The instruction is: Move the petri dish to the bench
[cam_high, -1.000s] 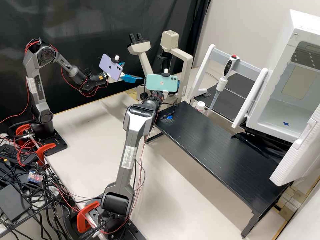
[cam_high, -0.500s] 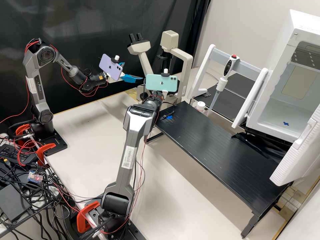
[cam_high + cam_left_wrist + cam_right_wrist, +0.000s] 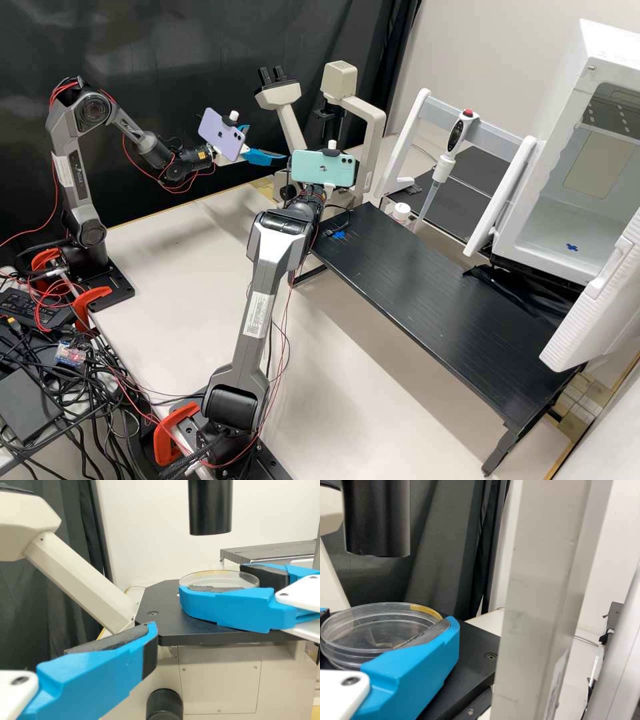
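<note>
In the high view my left gripper (image 3: 257, 147) is left of the microscope, fingers apart with nothing between them. One blue finger of my left gripper (image 3: 152, 635) shows in the left wrist view, short of the stage. A teal phone on the arm hides most of my right gripper (image 3: 333, 175). In the left wrist view the clear, round petri dish (image 3: 220, 578) is level at the microscope stage, between the right gripper's two fingers. In the right wrist view my right gripper (image 3: 382, 627) is shut on the petri dish (image 3: 370, 630); whether it touches the stage I cannot tell.
The black microscope stage (image 3: 170, 617) lies below a dark objective tube (image 3: 210, 507). A pale microscope upright (image 3: 540, 595) stands beside the right gripper. In the high view are a black raised bench (image 3: 440, 313), a pipette on a stand (image 3: 443, 167) and a white open-doored chamber (image 3: 567, 227).
The teal phone on the right arm has shifted very slightly left and tilted a little. The left arm has kept its place.
</note>
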`<action>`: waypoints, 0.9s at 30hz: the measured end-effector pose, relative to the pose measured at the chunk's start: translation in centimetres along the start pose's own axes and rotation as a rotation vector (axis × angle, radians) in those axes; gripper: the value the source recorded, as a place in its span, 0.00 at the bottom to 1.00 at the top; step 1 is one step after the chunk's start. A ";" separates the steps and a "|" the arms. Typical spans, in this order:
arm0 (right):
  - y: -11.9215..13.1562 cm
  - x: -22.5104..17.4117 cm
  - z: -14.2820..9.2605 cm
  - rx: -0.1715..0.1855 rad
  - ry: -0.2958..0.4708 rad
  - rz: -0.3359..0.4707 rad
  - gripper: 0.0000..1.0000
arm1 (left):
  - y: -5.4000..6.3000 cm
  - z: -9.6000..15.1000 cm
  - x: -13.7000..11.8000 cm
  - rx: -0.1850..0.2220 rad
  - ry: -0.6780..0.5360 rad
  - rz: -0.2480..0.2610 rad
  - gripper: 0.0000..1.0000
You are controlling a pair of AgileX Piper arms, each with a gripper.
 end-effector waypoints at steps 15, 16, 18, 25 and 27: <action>-0.2 -4.2 -1.2 -0.003 -0.007 -0.034 0.00 | 0.0 0.0 0.0 0.000 0.000 0.000 1.00; -0.2 -4.8 -1.4 -0.013 -0.005 -0.032 0.00 | 0.0 0.0 0.0 0.000 0.000 0.000 1.00; -0.2 -5.8 -1.8 -0.033 0.003 -0.021 0.00 | 0.0 0.0 0.0 0.000 0.000 0.000 1.00; -0.1 -9.3 -3.3 -0.110 0.039 0.029 0.00 | 0.0 0.0 0.0 0.000 0.000 0.000 1.00; -0.5 -10.4 -3.0 -0.118 0.036 0.037 0.00 | 0.0 0.0 0.0 0.000 0.000 0.000 1.00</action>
